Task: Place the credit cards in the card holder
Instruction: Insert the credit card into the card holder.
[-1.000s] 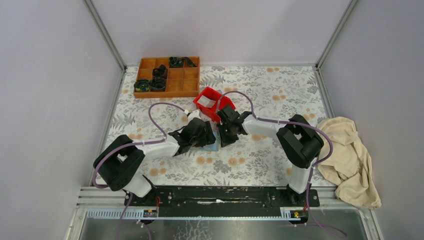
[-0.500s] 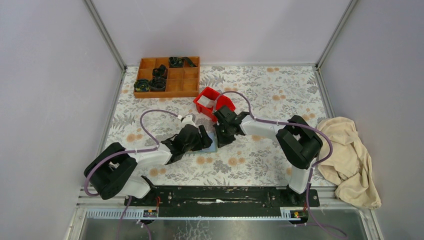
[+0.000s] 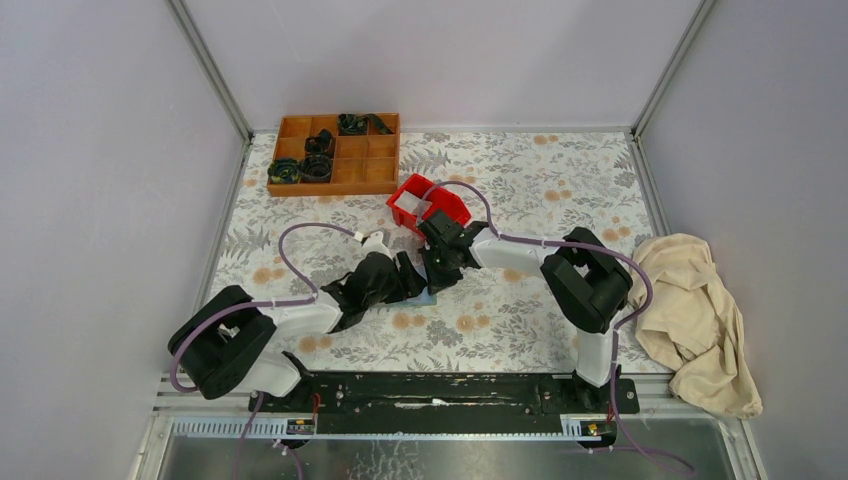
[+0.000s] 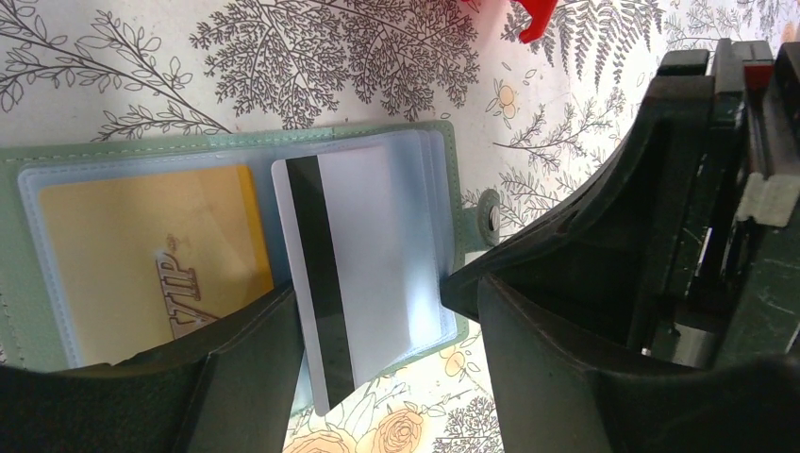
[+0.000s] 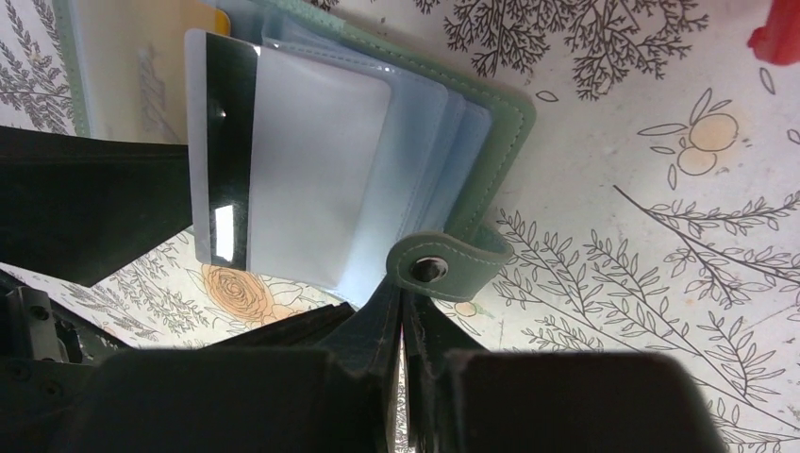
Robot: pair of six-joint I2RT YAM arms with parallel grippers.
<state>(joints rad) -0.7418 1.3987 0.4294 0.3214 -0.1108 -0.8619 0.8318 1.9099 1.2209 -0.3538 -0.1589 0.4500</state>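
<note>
Both arms stand further left than a second ago: the left arm's base link has swung toward the near left, and the right gripper [image 5: 403,311] sits closer against the card holder [image 5: 509,113].

Table [image 3: 560,190]: flat, with a matt floral-print covering.

Card holder: lies open at table centre between the two grippers. It has a soft-looking sage-green stitched cover, a stack of clear glossy plastic sleeves, and a round metal snap on a tab [image 5: 429,269].

Progress, as judged:
- Yellow card [image 4: 141,245]: seated in the left sleeve.
- White card [image 4: 368,255]: thin and stiff with a black magnetic stripe. It is only partly in the right sleeve, its striped edge and one end outside.
- Dark grey card: not in view, so work remains.

Left gripper [image 4: 382,321]: jaws spread, straddling the protruding card end, no contact evident.

Right gripper: jaws clenched together, tips against the holder's edge by the tab; whether they pinch anything cannot be told
</note>
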